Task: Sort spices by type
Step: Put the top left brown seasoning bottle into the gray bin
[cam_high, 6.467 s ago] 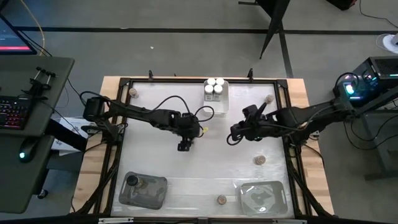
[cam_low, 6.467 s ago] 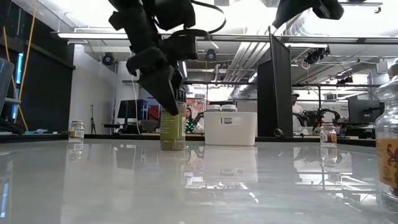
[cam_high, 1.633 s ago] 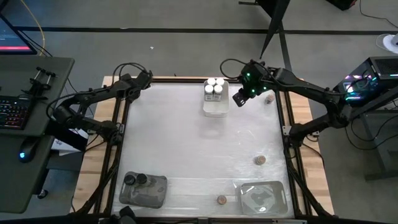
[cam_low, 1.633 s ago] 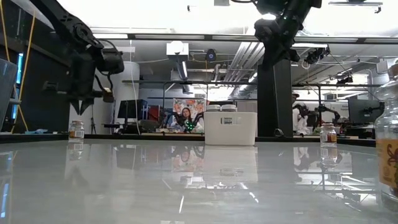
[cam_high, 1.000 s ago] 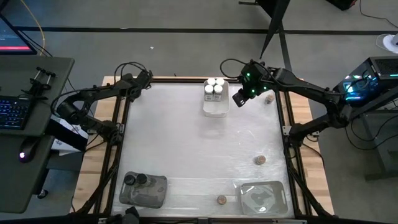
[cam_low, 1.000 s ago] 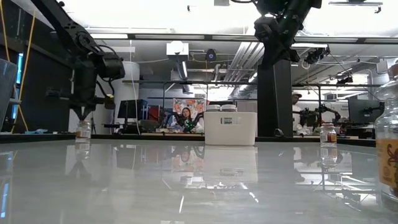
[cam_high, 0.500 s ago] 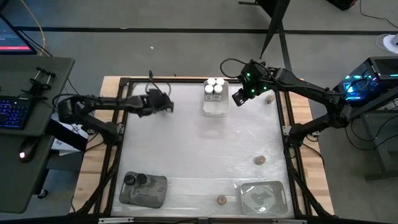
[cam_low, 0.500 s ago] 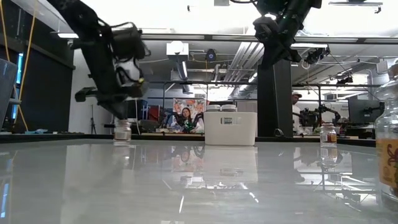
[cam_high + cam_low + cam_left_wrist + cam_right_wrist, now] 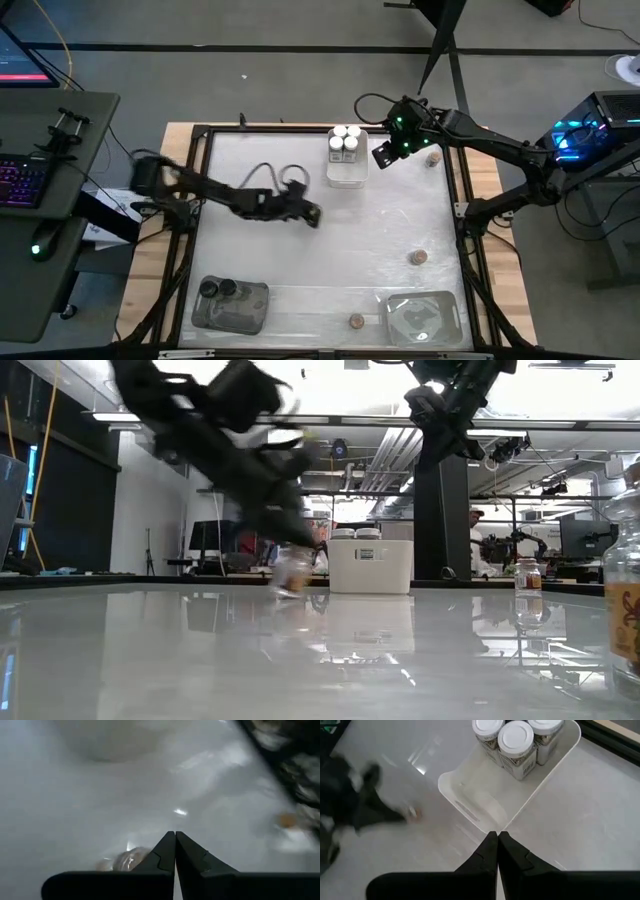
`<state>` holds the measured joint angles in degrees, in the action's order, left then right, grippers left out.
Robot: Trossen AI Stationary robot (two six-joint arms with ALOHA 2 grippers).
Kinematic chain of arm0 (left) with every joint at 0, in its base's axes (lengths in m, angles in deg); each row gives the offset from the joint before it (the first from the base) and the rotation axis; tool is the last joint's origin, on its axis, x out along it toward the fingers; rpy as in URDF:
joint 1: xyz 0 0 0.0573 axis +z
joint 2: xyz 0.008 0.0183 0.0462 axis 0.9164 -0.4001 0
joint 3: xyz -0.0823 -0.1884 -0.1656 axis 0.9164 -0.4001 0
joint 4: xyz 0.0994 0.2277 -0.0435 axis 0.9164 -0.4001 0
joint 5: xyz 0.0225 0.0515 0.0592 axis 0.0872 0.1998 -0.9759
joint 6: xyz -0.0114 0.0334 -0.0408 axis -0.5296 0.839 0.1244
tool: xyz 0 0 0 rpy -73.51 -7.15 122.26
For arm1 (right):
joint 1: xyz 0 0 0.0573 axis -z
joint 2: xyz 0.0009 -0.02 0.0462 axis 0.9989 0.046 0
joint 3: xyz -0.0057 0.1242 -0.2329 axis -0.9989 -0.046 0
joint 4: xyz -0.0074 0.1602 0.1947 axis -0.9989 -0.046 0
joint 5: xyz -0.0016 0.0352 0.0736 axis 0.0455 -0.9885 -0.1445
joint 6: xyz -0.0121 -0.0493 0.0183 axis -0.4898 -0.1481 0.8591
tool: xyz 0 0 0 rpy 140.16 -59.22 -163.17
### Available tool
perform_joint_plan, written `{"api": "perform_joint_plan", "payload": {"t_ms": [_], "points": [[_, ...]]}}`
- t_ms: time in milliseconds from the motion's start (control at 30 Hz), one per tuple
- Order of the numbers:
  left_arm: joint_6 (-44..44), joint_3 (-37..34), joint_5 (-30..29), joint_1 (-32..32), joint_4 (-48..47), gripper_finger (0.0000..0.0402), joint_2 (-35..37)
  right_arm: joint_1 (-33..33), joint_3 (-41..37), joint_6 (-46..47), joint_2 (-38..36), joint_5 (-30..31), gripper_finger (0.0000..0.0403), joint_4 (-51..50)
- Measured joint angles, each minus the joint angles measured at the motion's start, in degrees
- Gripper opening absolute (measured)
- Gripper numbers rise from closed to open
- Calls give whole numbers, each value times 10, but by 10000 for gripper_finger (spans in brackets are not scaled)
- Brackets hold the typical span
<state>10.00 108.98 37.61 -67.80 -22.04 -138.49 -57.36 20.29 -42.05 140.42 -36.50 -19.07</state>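
Note:
My left gripper (image 9: pixel 313 216) is shut, low over the table's middle, left of the white tray (image 9: pixel 347 174). A small spice jar (image 9: pixel 291 573), blurred, shows at table level under it and beside one finger in the left wrist view (image 9: pixel 124 861); the high view hides it under the gripper. White-topped jars (image 9: pixel 345 138) stand in the white tray's far end. My right gripper (image 9: pixel 497 836) is shut in the air over the tray's right side, touching nothing. My left gripper has its fingers shut, pointing down at a slant. The jar's side (image 9: pixel 131 858) lies against the outer side of one finger (image 9: pixel 159 856), not between the two. The jar looks tilted with its bottom (image 9: pixel 287 592) near the table; blur hides the rest.
Brown-topped jars stand at the far right (image 9: pixel 432 158), the right (image 9: pixel 418 257) and the near edge (image 9: pixel 355 321). A clear tray (image 9: pixel 250 310) at the near left holds two black-topped jars (image 9: pixel 220 290). Another clear tray (image 9: pixel 450 305) lies near right. A person shows behind the table (image 9: pixel 298 550).
My left gripper has swept fast from the table's far left corner toward the middle, rightward and nearer, staying shut. The small jar that stood in that corner has slid along the table with it. My right gripper has moved over to the white tray, then kept still.

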Motion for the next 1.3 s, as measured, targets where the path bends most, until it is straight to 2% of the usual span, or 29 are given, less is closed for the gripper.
{"api": "perform_joint_plan", "payload": {"t_ms": [100, 167, 333, 467, 633, 767, 867, 1000, 1100, 1300], "points": [[44, 84, 69, 2, -8, 0, -61, 0, 0, -11, 0, -9, 0, 12], [80, 134, 91, 5, -36, 0, -68, 0, 0, -22, 0, -15, 0, 13], [211, 214, 90, 6, -96, 0, -7, 0, 0, -54, -3, -24, 0, 17], [244, 221, 63, 6, -175, 0, 54, 0, 0, -83, -3, -42, 0, 15], [220, 224, -20, -8, -343, 0, 150, -24, 0, -130, -1, -127, 0, 12], [198, 222, -73, -44, -450, 0, 205, -68, 0, -155, -1, -132, 0, -8], [188, 207, -109, -70, -465, 0, 225, -111, -6, -150, -1, -128, 0, -44], [160, 167, -109, -86, -471, 0, 222, -175, -73, -61, -3, -127, 0, -61], [121, 133, -88, -90, -456, 0, 222, -226, -148, 51, -6, -91, 6, -61], [117, 85, -57, -88, -426, 0, 221, -314, -244, 248, -26, -71, 66, -37]]}}
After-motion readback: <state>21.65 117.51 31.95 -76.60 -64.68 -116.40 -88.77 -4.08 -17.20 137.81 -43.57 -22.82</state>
